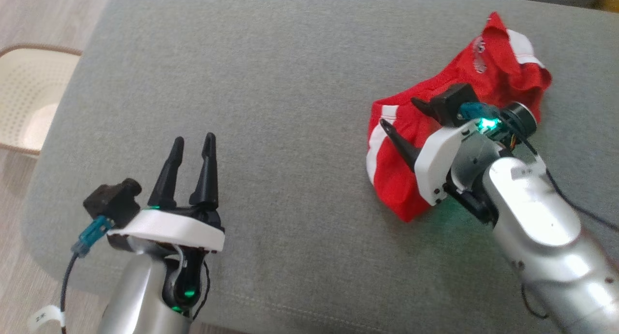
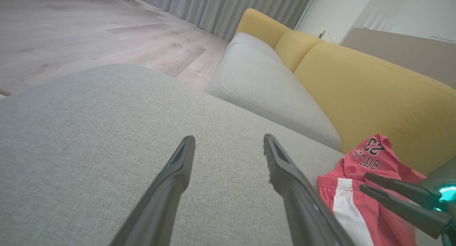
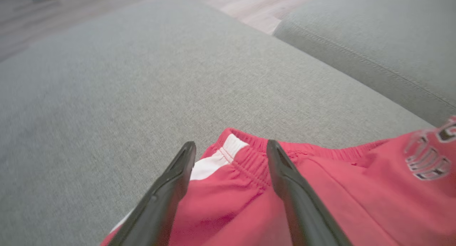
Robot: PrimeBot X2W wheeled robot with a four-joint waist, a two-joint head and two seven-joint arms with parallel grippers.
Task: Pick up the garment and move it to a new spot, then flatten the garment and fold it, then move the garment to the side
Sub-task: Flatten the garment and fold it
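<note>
Grey sofa cushion (image 1: 271, 82) spans most of the head view. Crumpled red garment (image 1: 464, 78) with white stripes lies at upper right. Right gripper (image 1: 398, 111) hangs over its waistband edge, jaws spread wide, gripping nothing. Left gripper (image 1: 194, 138), at lower left, gapes wide too, empty.

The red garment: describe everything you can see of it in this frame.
The red garment looks like soft sports shorts with white side stripes, a gathered elastic waistband and dark printed lettering, BULLS 23. It lies crumpled in a loose heap on the grey sofa cushion, on the robot's right. The right gripper hangs open over its waistband corner by a white stripe; whether the fingers touch the cloth cannot be told.
</note>
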